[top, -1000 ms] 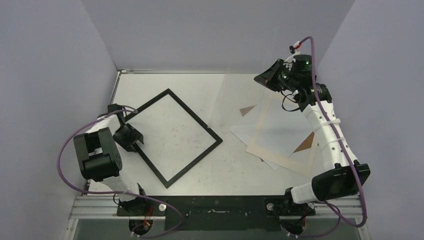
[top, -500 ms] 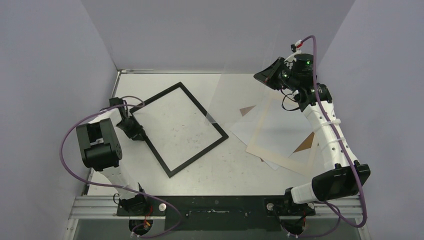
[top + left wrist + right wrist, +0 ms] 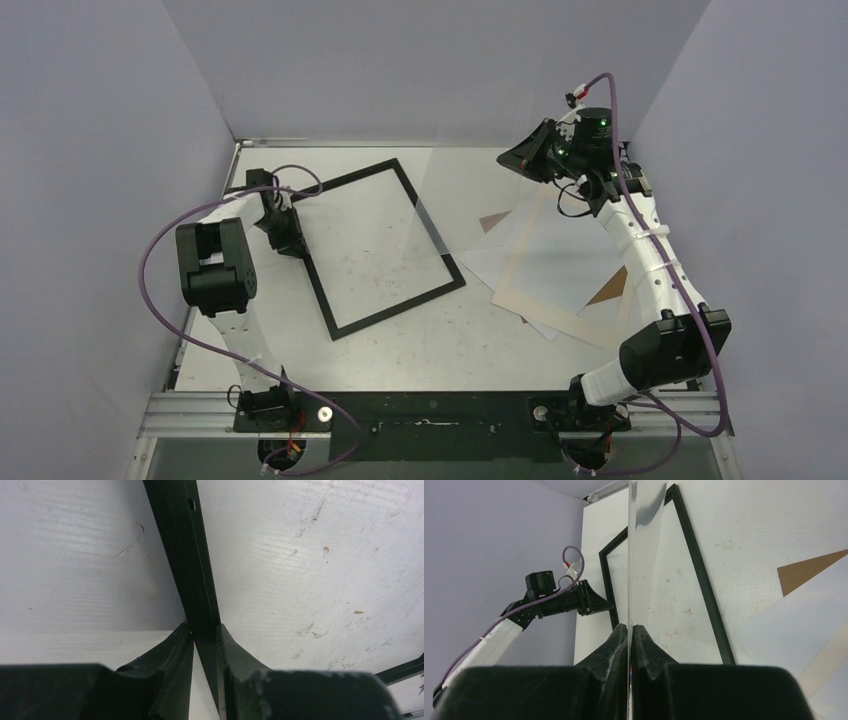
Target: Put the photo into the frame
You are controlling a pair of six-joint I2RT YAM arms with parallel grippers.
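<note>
The thin black frame (image 3: 440, 240) lies flat on the table, left of centre. My left gripper (image 3: 285, 235) is shut on its left rail; in the left wrist view both fingers pinch that rail (image 3: 192, 555) at the gripper (image 3: 205, 630). My right gripper (image 3: 522, 160) is at the far right, raised, shut on a clear transparent pane (image 3: 470, 200) that hangs toward the frame. In the right wrist view the pane (image 3: 630, 555) is edge-on between the fingers (image 3: 630, 629), with the frame (image 3: 704, 585) below. No sunset print shows; a pale sheet (image 3: 545, 255) may be the photo's back.
A cream window mat (image 3: 520, 300) and brown cardboard (image 3: 610, 288) lie in a loose pile with the pale sheet at the right. Purple-grey walls close in the table on three sides. The left arm (image 3: 549, 602) reaches along the left wall.
My left gripper has moved toward the far side and a little to the right, dragging and turning the frame clockwise. The right gripper has shifted slightly to the left with the pane.
</note>
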